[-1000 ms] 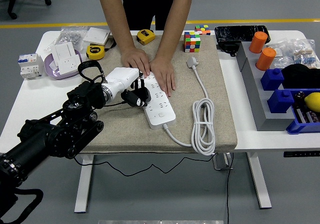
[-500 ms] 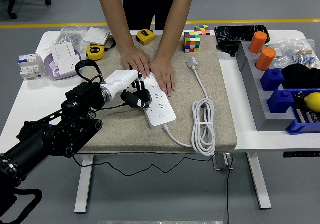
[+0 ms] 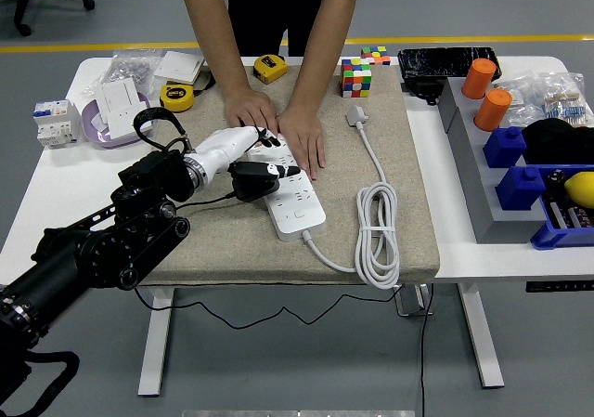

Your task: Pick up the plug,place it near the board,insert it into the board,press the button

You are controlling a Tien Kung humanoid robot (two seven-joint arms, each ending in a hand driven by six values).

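While person's hands (image 3: 278, 124) pin board (image 3: 290, 183), left hand (image 3: 227, 152) holds plug (image 3: 252, 179) at its left edge.

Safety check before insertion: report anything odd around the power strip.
A person's hands press on the far end of the power strip, right beside the robot's left hand holding the black plug. Its own cord lies unplugged.

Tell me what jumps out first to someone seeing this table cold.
At the centre of the beige mat, the robot's left hand holds a black plug over the left edge of a white power strip. A person at the far side presses both hands down on the strip's far end. To the right lie the strip's coiled white cable and, further back, a colourful puzzle cube.
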